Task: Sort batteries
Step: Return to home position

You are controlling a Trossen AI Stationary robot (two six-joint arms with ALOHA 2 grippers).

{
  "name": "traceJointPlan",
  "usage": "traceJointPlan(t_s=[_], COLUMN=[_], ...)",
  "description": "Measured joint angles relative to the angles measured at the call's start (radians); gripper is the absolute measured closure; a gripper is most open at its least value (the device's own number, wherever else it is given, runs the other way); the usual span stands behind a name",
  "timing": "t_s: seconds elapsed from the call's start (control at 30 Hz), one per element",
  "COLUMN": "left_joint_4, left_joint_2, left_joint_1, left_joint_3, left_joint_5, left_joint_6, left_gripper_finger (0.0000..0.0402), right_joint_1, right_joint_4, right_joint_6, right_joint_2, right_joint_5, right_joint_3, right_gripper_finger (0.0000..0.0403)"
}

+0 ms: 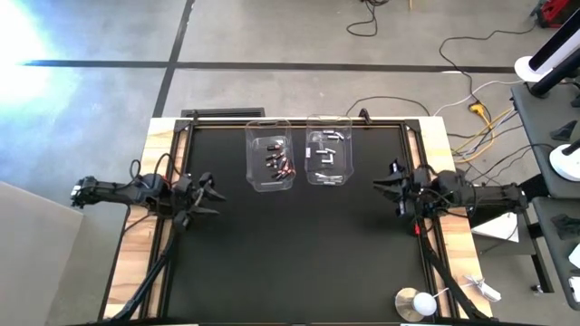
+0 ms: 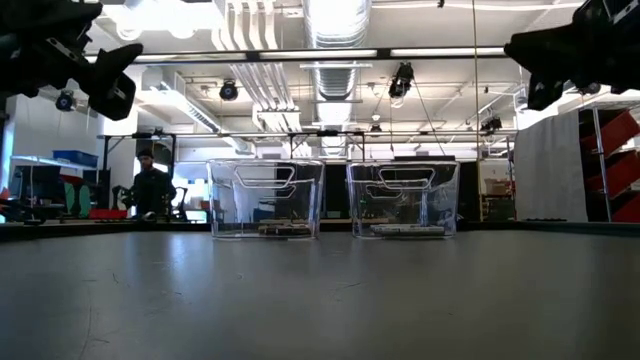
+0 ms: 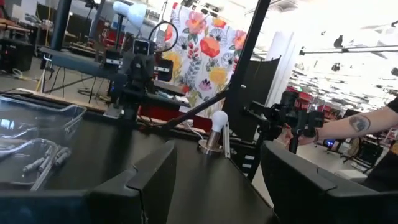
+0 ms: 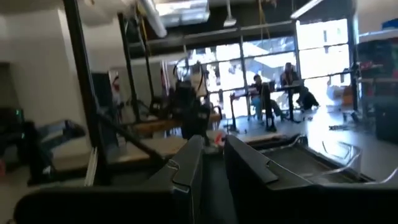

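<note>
Two arms, two clear bins and two sets of batteries are on the black table.

The two bins stand side by side at the table's far edge, near its middle, close together but not touching. The left bin holds the dark batteries, at least six in a loose cluster on its floor. They are too small to count surely. The right bin holds the white batteries, about ten, spread over its floor. No battery lies on the bare table between or before the bins.

The left gripper hangs above the table's left edge, well apart from the left bin and pointing inward. Its fingers are about half open, holding and touching nothing.

The right gripper hangs above the table's right edge, well apart from the right bin and also pointing inward. Its fingers are drawn close, with only a narrow slit between them. Nothing is held there and they touch nothing.

In the low view both grippers sit high in the upper corners, clear of the tabletop.

One white light bulb on a base stands at the near right corner. One person stands in the room behind the table.
</note>
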Motion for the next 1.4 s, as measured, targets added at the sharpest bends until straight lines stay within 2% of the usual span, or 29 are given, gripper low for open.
traceJointPlan(t_s=[0.2,0.33,0.77,1.4], left_joint_4=[-0.004,-0.008,-0.007,-0.006], left_joint_2=[0.001,0.001,0.002,0.002], left_joint_1=[0.0,0.0,0.0,0.0], left_joint_3=[0.012,0.018,0.02,0.02], left_joint_5=[0.0,0.0,0.0,0.0], left_joint_6=[0.005,0.006,0.006,0.007], left_gripper_finger=[0.0191,0.0191,0.0191,0.0191], right_joint_1=[-0.002,-0.002,-0.002,-0.002], right_joint_4=[-0.069,-0.101,-0.107,-0.107], right_joint_6=[-0.103,-0.115,0.038,0.034], right_joint_2=[0.013,0.028,0.04,0.04], right_joint_5=[-0.012,-0.012,-0.013,-0.012], right_joint_3=[0.0,0.0,-0.001,-0.002], right_gripper_finger=[0.0334,0.0329,0.0315,0.0344])
